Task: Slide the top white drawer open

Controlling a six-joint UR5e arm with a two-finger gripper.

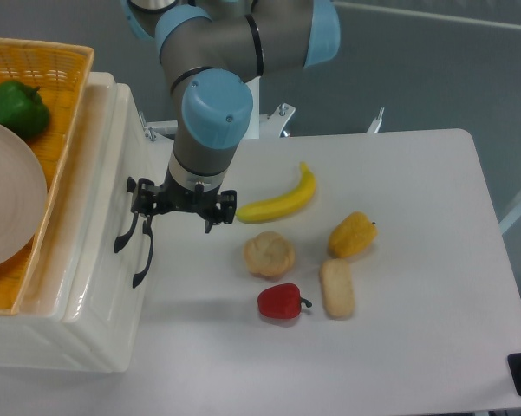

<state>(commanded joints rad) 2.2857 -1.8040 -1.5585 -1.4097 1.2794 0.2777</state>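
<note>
Hovering spread, the end effector (182, 218) overlaps the top white drawer (104, 186) handle.

The arm reaches downward, end effector (180, 211) with fingers spread apart.

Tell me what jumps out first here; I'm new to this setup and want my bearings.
The grey and blue arm dominates, reaching down from the top with its gripper open beside the black handle of the top white drawer on the cream cabinet at left. On top of that cabinet sits an orange basket holding a green pepper and a plate. To the right, bright food lies scattered on the white table: a banana and a red pepper among it.
</note>
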